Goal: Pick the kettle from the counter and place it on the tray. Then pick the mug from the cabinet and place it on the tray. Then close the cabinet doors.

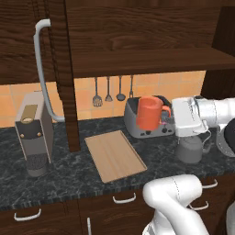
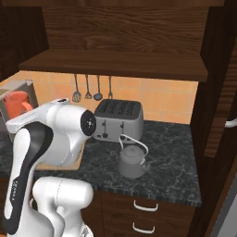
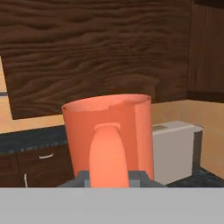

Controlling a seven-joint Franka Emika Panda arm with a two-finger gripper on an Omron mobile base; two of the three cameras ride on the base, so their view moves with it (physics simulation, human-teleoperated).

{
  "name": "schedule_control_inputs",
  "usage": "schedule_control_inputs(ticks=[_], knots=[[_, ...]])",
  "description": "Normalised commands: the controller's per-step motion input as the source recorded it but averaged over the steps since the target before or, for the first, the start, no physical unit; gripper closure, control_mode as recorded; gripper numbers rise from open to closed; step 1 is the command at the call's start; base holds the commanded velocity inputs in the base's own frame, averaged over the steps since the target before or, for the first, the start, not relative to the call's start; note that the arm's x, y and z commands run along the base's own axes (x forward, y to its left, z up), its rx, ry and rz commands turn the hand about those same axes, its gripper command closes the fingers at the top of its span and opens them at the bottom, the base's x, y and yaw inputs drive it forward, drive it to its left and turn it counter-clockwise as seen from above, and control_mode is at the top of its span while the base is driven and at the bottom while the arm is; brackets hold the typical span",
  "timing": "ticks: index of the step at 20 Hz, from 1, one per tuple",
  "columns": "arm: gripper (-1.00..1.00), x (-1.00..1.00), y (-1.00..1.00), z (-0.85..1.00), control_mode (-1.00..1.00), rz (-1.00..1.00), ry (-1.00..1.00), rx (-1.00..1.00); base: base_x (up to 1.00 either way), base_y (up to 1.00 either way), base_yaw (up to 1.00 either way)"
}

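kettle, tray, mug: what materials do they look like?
Kettle: likely metal, dull dark grey sheen, thin wire handle. Tray: looks like wood, light tan with faint grain lines, matte. Mug: orange-red, smooth and uniform, maybe glazed ceramic or plastic; the look leaves it open. It sits in the gripper.

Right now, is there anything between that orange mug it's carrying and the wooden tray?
Nothing visible. The claw holds the mug in the air in front of the toaster; the tray lies bare on the counter, lower and to its side.
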Motion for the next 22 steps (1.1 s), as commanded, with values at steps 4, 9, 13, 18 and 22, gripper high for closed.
schedule_control_inputs(ticks=[4,9,13,18,22], knots=[[1.00,0.46,0.44,-0.68,-1.00,0.00,0.00,-0.03,0.00,0.00,0.00],[1.00,0.71,0.05,-0.63,-1.00,0.08,0.00,0.00,0.00,0.00,0.00],[1.00,0.72,0.00,-0.71,-1.00,0.11,0.00,-0.01,0.00,0.00,0.00],[1.00,0.64,0.05,-0.68,-1.00,0.03,-0.01,-0.01,0.00,0.00,0.00],[1.00,0.66,0.20,-0.75,-1.00,0.00,0.00,-0.04,0.00,0.00,0.00]])
